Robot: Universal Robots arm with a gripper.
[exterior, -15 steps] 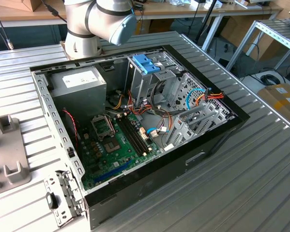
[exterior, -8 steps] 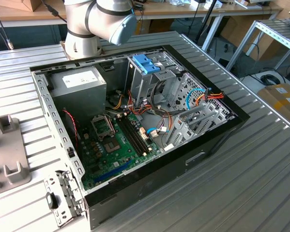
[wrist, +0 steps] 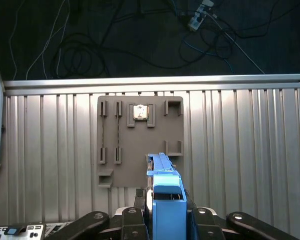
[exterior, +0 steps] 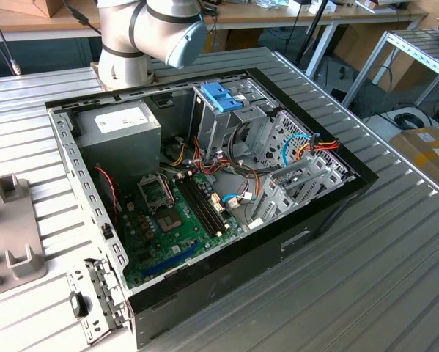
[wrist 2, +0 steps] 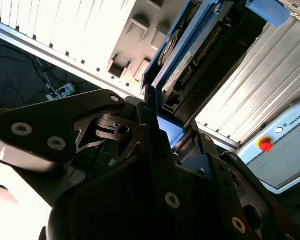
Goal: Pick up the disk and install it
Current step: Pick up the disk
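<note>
On the exterior view's left, a grey plate [exterior: 17,227] with raised blocks is seen lying on the ribbed metal table [exterior: 366,279]. Beside it, an open computer case [exterior: 226,273] is laid on its side, with the robot arm [exterior: 146,37] set at its far edge. Within the case, from left to right, are found a grey power-supply box [exterior: 124,125], a green motherboard [exterior: 168,220], a metal drive cage [exterior: 226,132] topped by a blue handle [exterior: 220,97], and a bundle of orange and red wires [exterior: 318,145].

The disk [wrist: 166,192] is held by the gripper [wrist: 166,214] over the grey plate [wrist: 139,165]. In the first wrist view it is seen edge-on, its blue frame pinched between the two black fingers and its far end lying near one of the plate's slots. Whether it touches the plate cannot be told. A small square chip [wrist: 140,112] is seated in another slot.

In the second wrist view the disk [wrist 2: 179,62] is shown tilted, and one finger [wrist 2: 159,150] is pressed against its side. A pale control box [wrist 2: 285,150] with a red button is seen past the table's edge
</note>
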